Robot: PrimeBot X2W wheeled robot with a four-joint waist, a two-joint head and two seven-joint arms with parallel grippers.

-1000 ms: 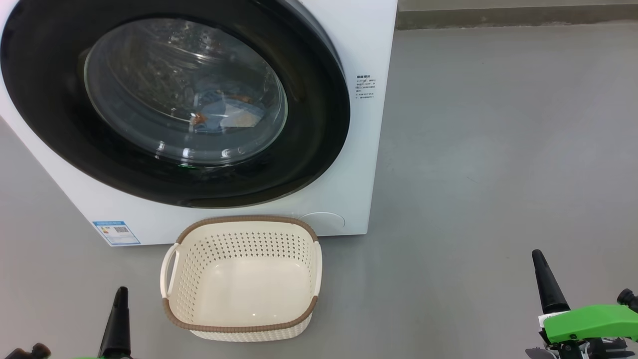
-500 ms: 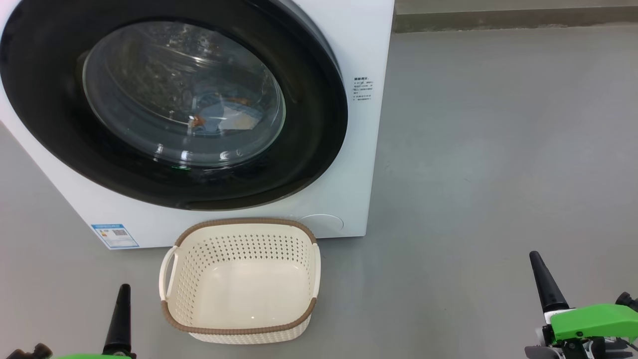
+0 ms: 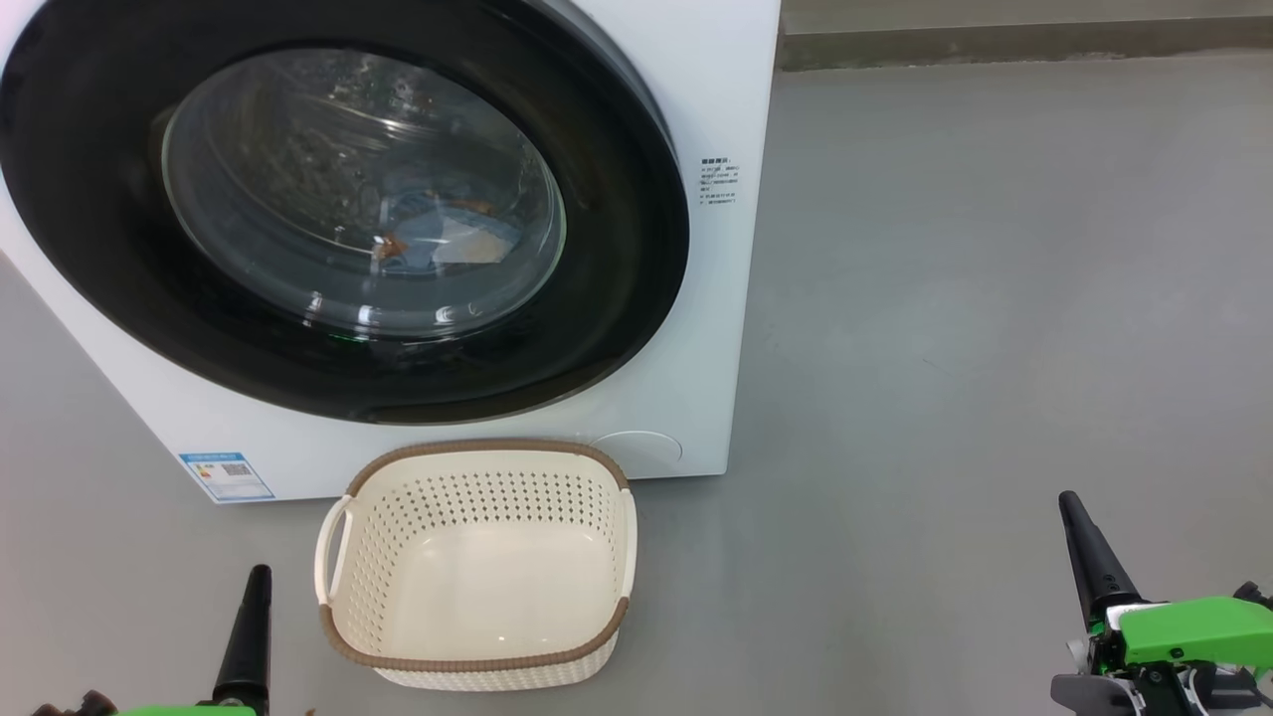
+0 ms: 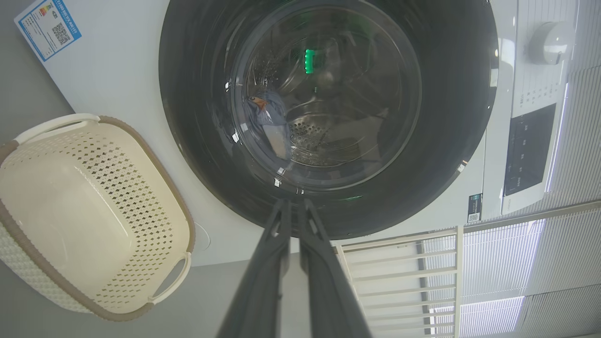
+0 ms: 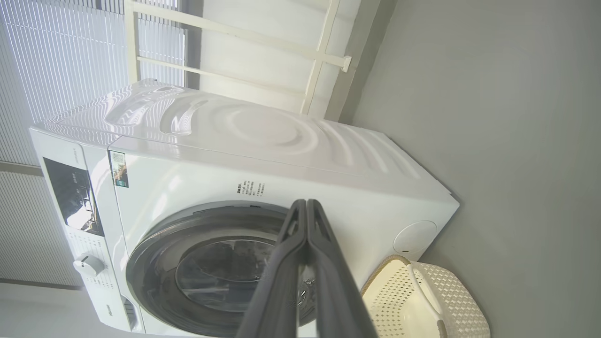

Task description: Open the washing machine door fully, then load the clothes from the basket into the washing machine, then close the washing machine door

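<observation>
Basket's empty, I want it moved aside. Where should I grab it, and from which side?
Probably the looped handle on the left end of the basket, approached from the left with the left gripper, opened first. The handle stands off the perforated wall, leaving a gap for a finger, and that gripper sits nearest.

My left gripper rests low on my left side, fingers pressed together and empty; my right gripper mirrors it, also empty.
</observation>
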